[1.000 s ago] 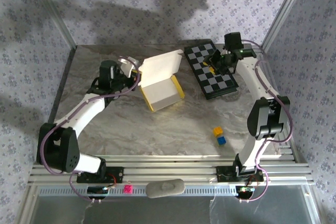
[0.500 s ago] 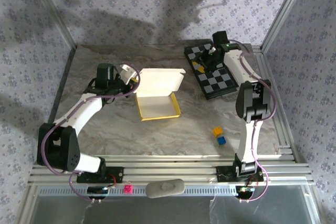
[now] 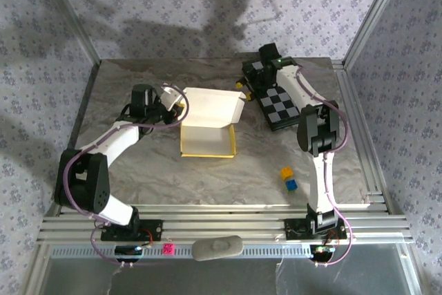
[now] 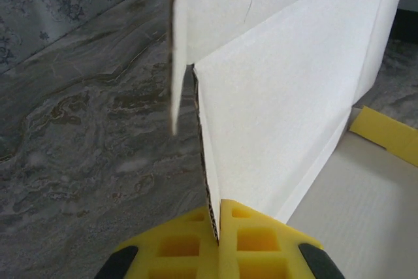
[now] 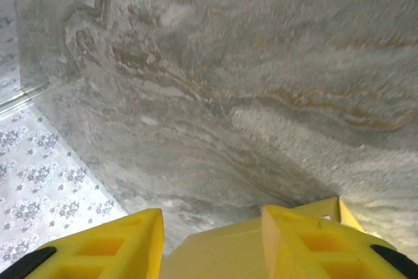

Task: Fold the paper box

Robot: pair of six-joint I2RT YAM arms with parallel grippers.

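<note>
The paper box (image 3: 207,137) lies open in the middle of the table, yellow outside and whitish inside, its lid (image 3: 213,106) standing up at the far side. My left gripper (image 3: 176,106) is at the box's left end. In the left wrist view that gripper (image 4: 219,212) is shut on the thin edge of a whitish cardboard flap (image 4: 281,96). My right gripper (image 3: 247,86) hovers by the lid's right end. Its yellow fingers stand apart in the right wrist view (image 5: 212,217), and a yellow cardboard surface (image 5: 215,253) rises between them, clear of the left finger.
A black-and-white chequered board (image 3: 284,106) lies at the back right, just beyond the right gripper. A small yellow cube (image 3: 286,171) and a blue one (image 3: 291,184) sit near the front right. Papered walls and metal posts enclose the table.
The right arm has swung left, off the chequered board to the lid's right end, its fingers spreading. The box has turned square and settled flat, still held by the left gripper.
</note>
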